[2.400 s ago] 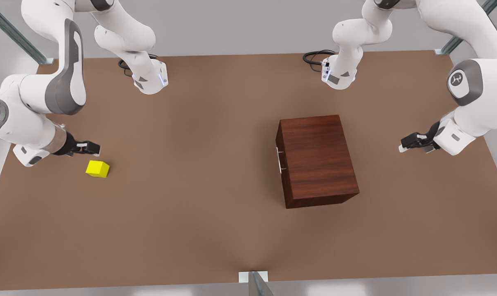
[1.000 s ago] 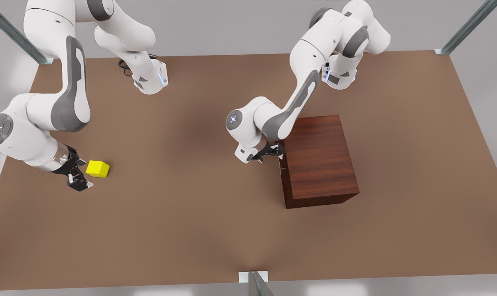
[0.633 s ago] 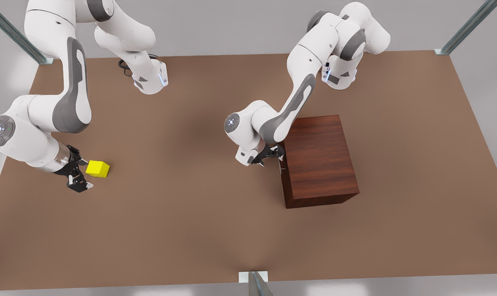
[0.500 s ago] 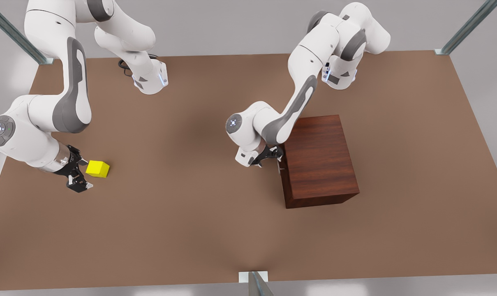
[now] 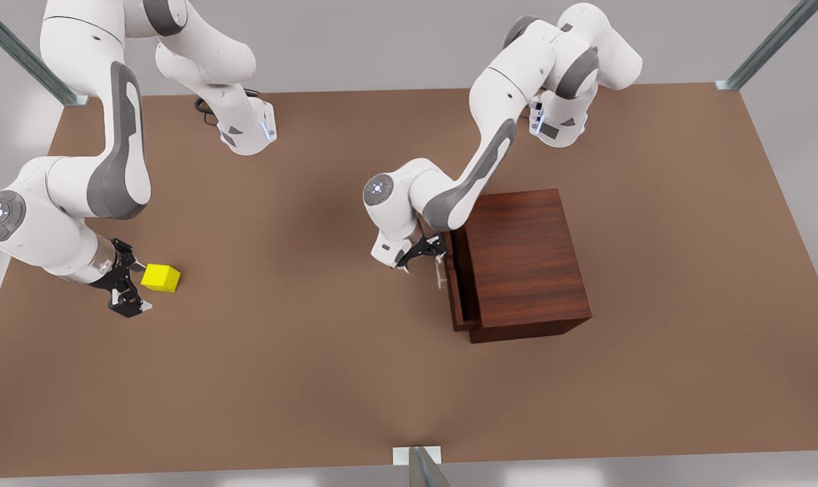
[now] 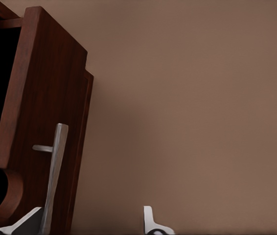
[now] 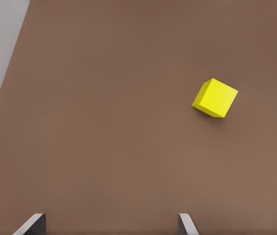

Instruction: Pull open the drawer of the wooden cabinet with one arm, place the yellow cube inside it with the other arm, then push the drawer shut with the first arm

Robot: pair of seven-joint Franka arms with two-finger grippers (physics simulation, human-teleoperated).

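Since the frame half a second before, the drawer (image 5: 455, 284) has slid a little way out of the wooden cabinet (image 5: 525, 260), drawn by the left hand (image 5: 427, 256), and in the left wrist view the thin silver bar handle (image 6: 54, 176) lies against one of its two spread fingers (image 6: 151, 221), so I cannot tell if the hand really clamps it. The cabinet is a boxy dark reddish-brown block with clear wood grain and a flat top, standing on the matte brown bench (image 5: 314, 379) toward its right edge in the front view, and the left wrist view also shows the dark hollow behind the drawer front. The yellow cube (image 5: 161, 277), small, bright and plain-faced, rests on the bench near the opposite edge, and the right hand (image 5: 126, 292) hangs just beside it with fingers wide apart and nothing between them.
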